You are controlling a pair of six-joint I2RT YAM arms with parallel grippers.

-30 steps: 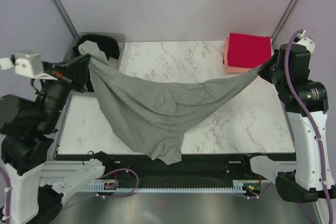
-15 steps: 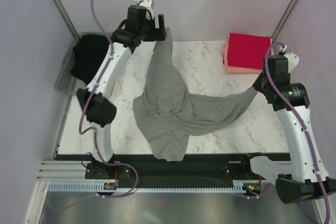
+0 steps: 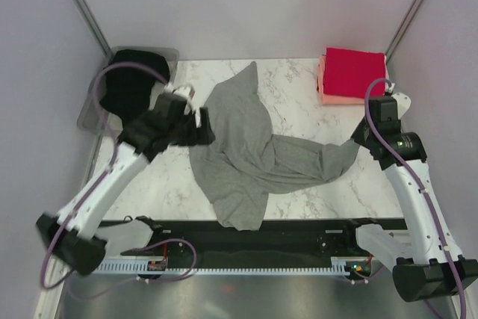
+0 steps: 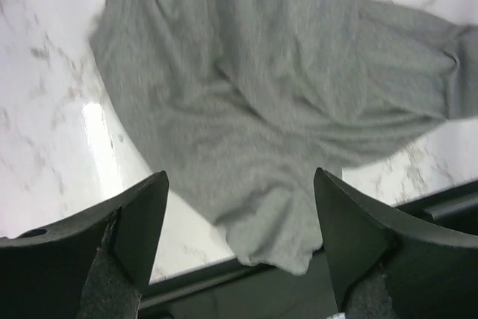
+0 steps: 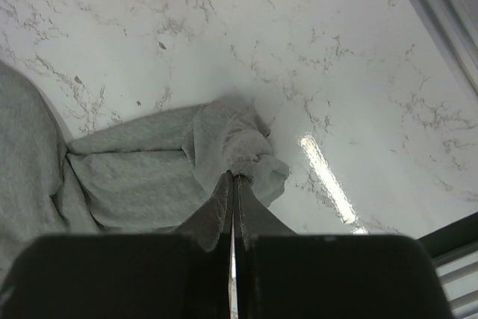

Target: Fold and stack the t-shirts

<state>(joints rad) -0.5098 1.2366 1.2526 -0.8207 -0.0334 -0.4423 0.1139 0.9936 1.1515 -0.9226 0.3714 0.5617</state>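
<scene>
The left pincer [image 4: 239,184] gapes wide and empty, well above the grey t-shirt [image 3: 243,147], its arm stretched low from seven o'clock toward the middle of the desk [image 3: 299,87]. The right pincer [image 5: 233,184] is clamped on the shirt's three-o'clock corner, its arm bent upright. The shirt lies crumpled mid-desk, its hem overhanging at six o'clock.

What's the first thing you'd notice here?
A big crumpled grey t-shirt sprawls across the middle of the marble table, one end pinched in the right gripper. The left gripper hovers open above it. A bright red folded shirt sits at the far right corner.
</scene>
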